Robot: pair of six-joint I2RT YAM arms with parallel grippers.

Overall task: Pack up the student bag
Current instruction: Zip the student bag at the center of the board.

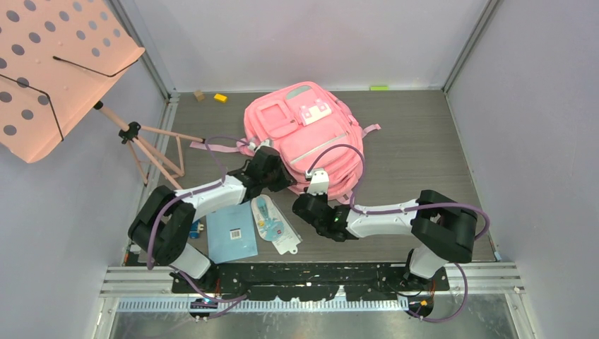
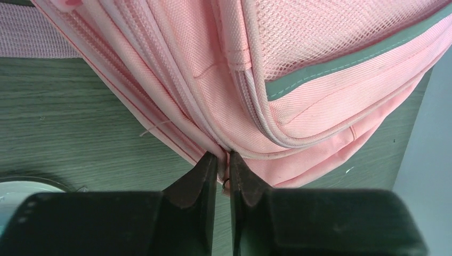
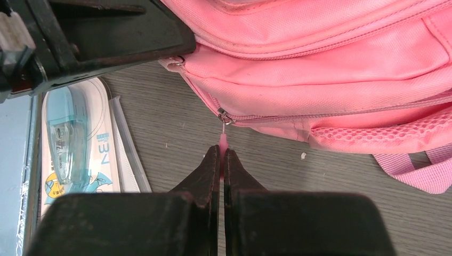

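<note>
We see student bag [image 1: 304,134] in matt pink woven cloth; mesh pocket [image 2: 341,26] in open netting; grey strip [image 2: 346,60] smoother, with faint sheen. We note small metal zip slider [image 3: 225,118]; pink pull tab [image 3: 222,141] dull, material unclear. We find left gripper [image 2: 223,156] and right gripper [image 3: 222,150] in matt black plastic, edges scuffed; table [image 1: 424,141] grey wood-grain, matt; blister pack [image 3: 69,133] glossy clear plastic over printed card; booklet [image 1: 232,233] matt blue paper; music stand [image 1: 49,63] smooth perforated sheet.
</note>
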